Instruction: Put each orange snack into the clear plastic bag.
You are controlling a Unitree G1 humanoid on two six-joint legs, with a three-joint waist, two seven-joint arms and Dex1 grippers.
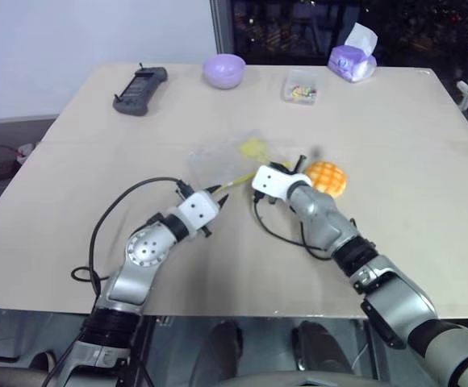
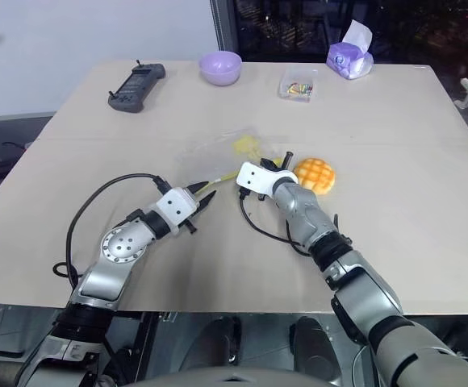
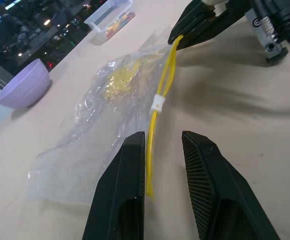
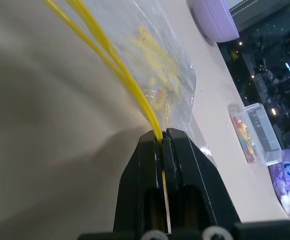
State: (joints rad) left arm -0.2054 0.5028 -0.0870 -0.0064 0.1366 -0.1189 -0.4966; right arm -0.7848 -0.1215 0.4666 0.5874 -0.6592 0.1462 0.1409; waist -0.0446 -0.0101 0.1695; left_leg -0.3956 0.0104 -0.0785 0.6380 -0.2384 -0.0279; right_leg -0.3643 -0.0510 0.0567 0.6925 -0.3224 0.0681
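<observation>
One orange snack (image 1: 328, 177), a round bun with a grid top, lies on the table just right of my right hand. The clear plastic bag (image 1: 230, 160) lies flat in the middle of the table, with yellow print on it. Its yellow zip strip (image 3: 161, 95) stretches between my two grippers. My right gripper (image 4: 162, 135) is shut on one end of the strip. My left gripper (image 3: 164, 137) is open, and the strip's other end runs between its fingers, close against one finger (image 3: 130, 165).
At the table's far side stand a lilac bowl (image 1: 223, 70), a small clear box of colourful bits (image 1: 301, 85), a purple tissue pack (image 1: 353, 60) and a black controller (image 1: 140, 89). A black cable (image 1: 109, 218) loops beside my left arm.
</observation>
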